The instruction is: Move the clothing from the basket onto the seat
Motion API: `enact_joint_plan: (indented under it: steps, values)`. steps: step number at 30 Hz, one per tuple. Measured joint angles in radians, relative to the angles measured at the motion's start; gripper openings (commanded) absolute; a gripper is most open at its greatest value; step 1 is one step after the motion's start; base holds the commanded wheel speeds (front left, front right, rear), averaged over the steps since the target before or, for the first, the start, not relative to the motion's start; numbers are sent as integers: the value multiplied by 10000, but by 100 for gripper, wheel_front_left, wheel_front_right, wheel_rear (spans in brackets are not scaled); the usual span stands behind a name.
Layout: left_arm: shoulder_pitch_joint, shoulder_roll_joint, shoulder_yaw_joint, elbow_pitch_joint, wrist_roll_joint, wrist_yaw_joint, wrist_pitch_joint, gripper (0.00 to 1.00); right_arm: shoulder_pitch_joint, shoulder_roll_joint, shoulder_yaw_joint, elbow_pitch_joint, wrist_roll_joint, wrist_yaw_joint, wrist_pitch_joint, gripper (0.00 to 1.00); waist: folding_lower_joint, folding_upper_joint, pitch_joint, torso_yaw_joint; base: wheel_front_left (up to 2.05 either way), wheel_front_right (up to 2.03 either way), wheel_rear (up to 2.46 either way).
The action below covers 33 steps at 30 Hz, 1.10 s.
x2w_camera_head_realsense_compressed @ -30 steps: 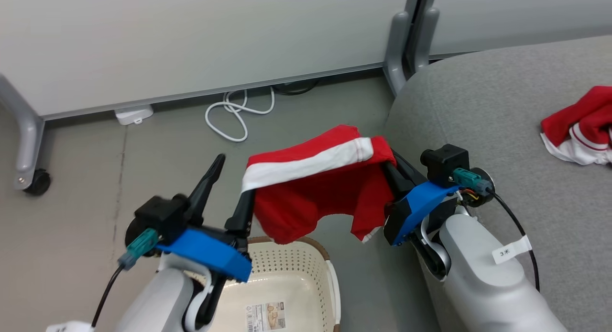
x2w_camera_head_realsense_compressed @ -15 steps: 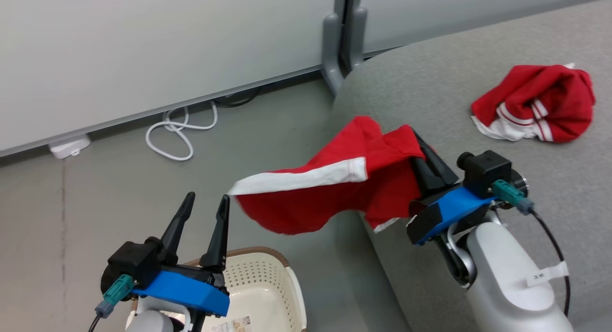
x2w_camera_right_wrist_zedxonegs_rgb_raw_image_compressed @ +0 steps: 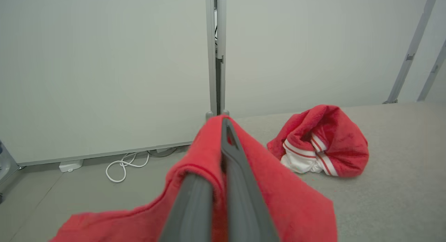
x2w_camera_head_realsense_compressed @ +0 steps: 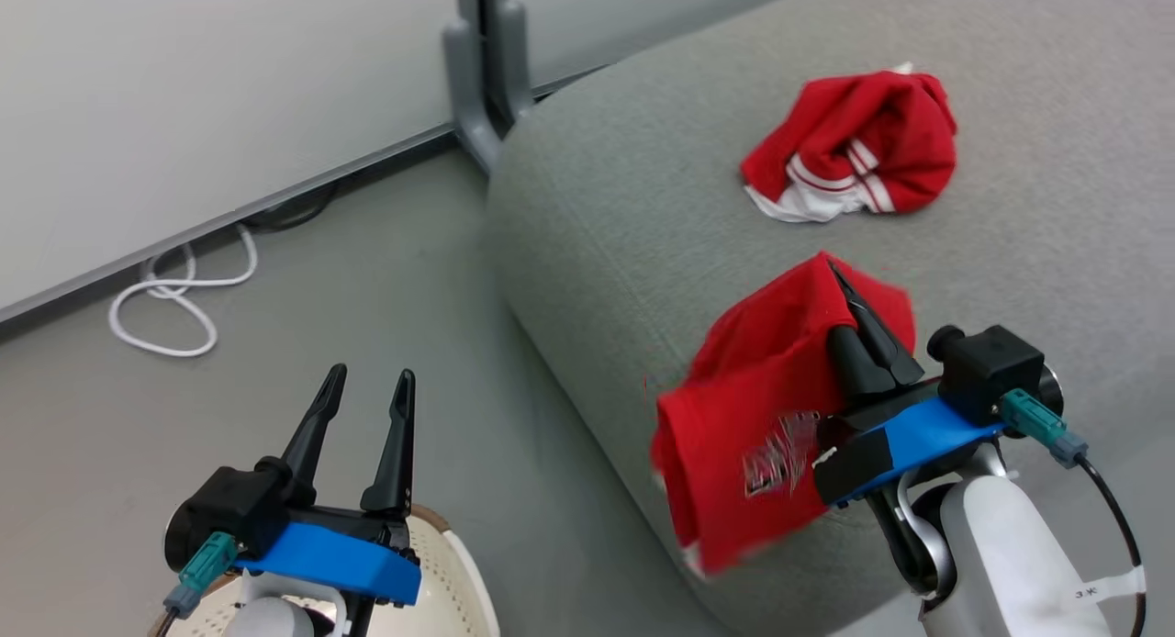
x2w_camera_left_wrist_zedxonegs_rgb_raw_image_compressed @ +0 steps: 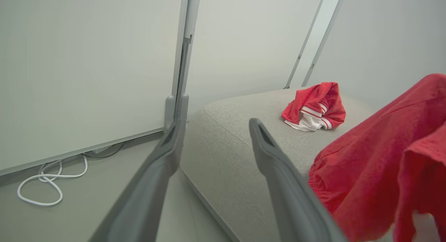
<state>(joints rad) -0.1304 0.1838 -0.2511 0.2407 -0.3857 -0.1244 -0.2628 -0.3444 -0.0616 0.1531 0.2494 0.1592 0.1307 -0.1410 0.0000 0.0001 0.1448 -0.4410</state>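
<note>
My right gripper [x2w_camera_head_realsense_compressed: 840, 279] is shut on a red garment with printed lettering [x2w_camera_head_realsense_compressed: 753, 435], which hangs from the fingers over the front edge of the grey seat [x2w_camera_head_realsense_compressed: 624, 206]. In the right wrist view the same lettered garment [x2w_camera_right_wrist_zedxonegs_rgb_raw_image_compressed: 299, 207] drapes around the closed fingers [x2w_camera_right_wrist_zedxonegs_rgb_raw_image_compressed: 233, 172]. A second red garment with white striped trim [x2w_camera_head_realsense_compressed: 849, 150] lies crumpled farther back on the seat. My left gripper [x2w_camera_head_realsense_compressed: 372, 380] is open and holds nothing, above the cream basket [x2w_camera_head_realsense_compressed: 450, 582] at the bottom left. The basket's inside is mostly hidden by the arm.
A white coiled cable [x2w_camera_head_realsense_compressed: 174, 293] lies on the grey floor by the wall panel. A grey partition post foot [x2w_camera_head_realsense_compressed: 477, 77] stands at the seat's far corner. The seat surface [x2w_camera_right_wrist_zedxonegs_rgb_raw_image_compressed: 393, 186] stretches to the right behind the striped garment [x2w_camera_right_wrist_zedxonegs_rgb_raw_image_compressed: 320, 141].
The head camera has swung right. My right gripper has carried the lettered garment from above the basket to over the seat's edge. The garment slipped away from the left gripper, which has stayed open.
</note>
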Motion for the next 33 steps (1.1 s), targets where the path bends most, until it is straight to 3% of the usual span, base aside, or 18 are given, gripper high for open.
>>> enact_joint_plan:
  steps: [9, 20, 25, 29, 33]
  values:
    - [-165, 167, 4, -52, 46, -2, 0, 100, 471, 75, -88, -543, 94, 0, 134, 0, 0, 0, 287, -1079, 0, 0, 0]
    - [-348, 383, -121, -115, 151, -15, 0, 100, 413, 98, -148, -604, 468, 0, 263, 0, 0, 0, 578, -1187, 0, 0, 0]
    - [-437, 692, -48, -255, 324, -15, 2, 100, -1003, 82, -163, -623, 585, 0, 807, 0, 2, -2, 1117, -1309, 0, 0, 0]
    - [-937, 1091, -261, -577, 502, -17, 142, 100, -2437, -449, -407, -892, 635, 0, 1150, 0, 2, -2, 1786, -1274, 0, 0, 0]
    - [-1316, 1597, -148, -1139, 619, -17, 476, 100, -3910, -1030, -1273, -1009, 834, 2, 1494, 0, 2, -2, 2655, -1227, 0, 0, 0]
